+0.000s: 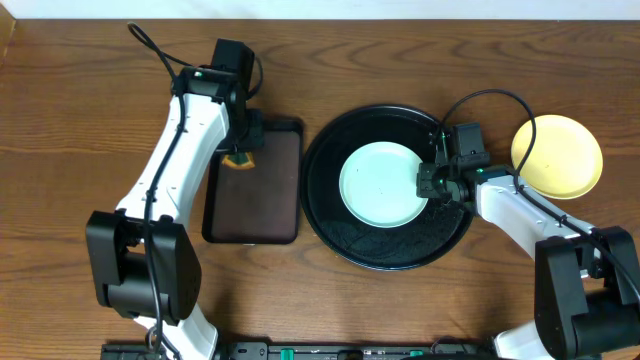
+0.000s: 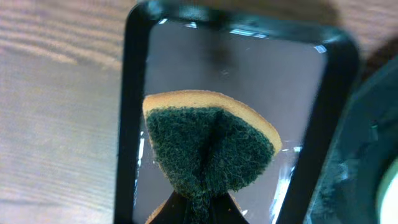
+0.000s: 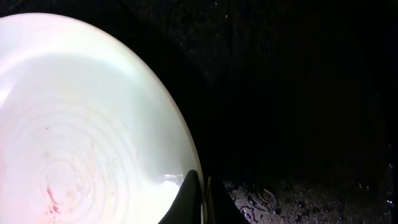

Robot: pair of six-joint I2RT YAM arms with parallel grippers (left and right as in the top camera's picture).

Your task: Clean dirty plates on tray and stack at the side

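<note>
Glossy black, round, raised rim: the tray point(image 1: 340, 220), mid-table, bearing one item.

Item 1. Mint plate point(image 1: 385, 185), flat and face up inside the tray, slightly left of its centre. Being round, it had no long axis to record. Faint pinkish smears showed on its face in my right wrist view, so I judged it not yet clean.

Item 2. My right gripper point(image 3: 203, 199), jaws drawn together at the plate's right rim, apparently pinching it. I took this as steadying the plate for wiping.

Item 3. Yellow plate point(image 1: 557, 155), on the table point(image 1: 80, 120) right of the tray and apart from it. I judged this the start of the stack.

Item 4. Sponge point(image 2: 208, 149), clenched in my left gripper point(image 2: 199, 214), green scouring face towards the wrist camera, tan foam at the far edge, buckled by the squeeze.

Item 5. Brown tray point(image 1: 265, 200), rectangular, long axis running away from me, under the sponge. It probably served as the sponge's rest.
</note>
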